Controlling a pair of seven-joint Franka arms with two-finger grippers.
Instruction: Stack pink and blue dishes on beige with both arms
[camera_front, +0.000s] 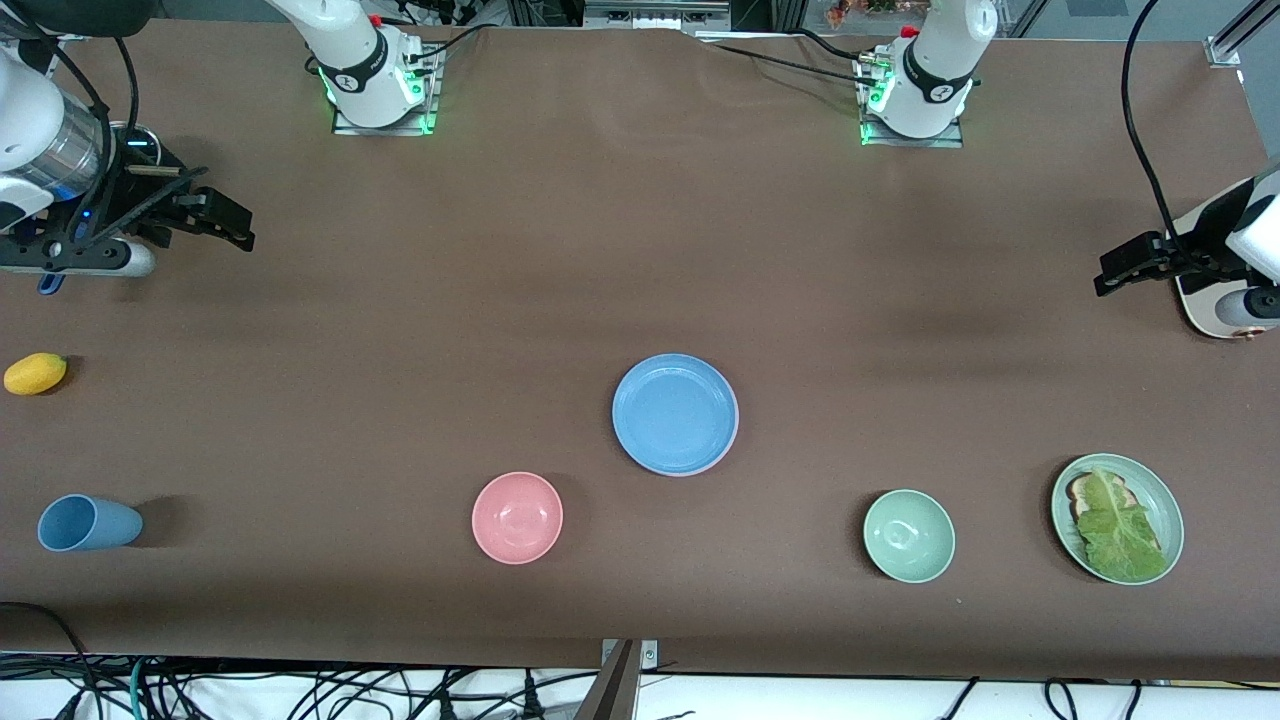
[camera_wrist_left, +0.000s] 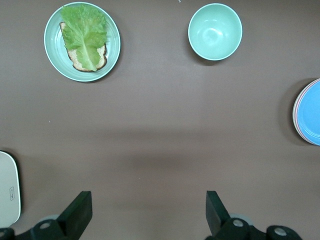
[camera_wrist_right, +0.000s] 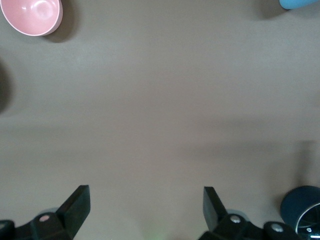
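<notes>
Blue plate (camera_front: 675, 413) sits mid-table on top of a stack; a pink rim and a pale rim peek out under its edge in the left wrist view (camera_wrist_left: 308, 112), so the pink plate lies directly beneath, and the lowest layer looks cream but I can't tell for sure. Nothing rests on the blue plate, nothing crowds it. Taking the stack as landmark: pink bowl (camera_front: 517, 517) is nearer the front camera, toward the right arm's end, empty. Pale green bowl (camera_front: 909, 535) is nearer the camera, toward the left arm's end, empty. Pale green plate (camera_front: 1117, 517) stands farther out toward the left arm's end, carrying a slice of bread (camera_front: 1084, 491) with a lettuce leaf (camera_front: 1122, 530) on it. Blue cup (camera_front: 88, 523) lies on its side well apart toward the right arm's end, with a lemon (camera_front: 35, 373) also out there. Left gripper (camera_front: 1120, 270) hangs at the left arm's table end, fingers spread, holding nothing. Right gripper (camera_front: 225, 222) hangs at the right arm's end, fingers spread, holding nothing.
</notes>
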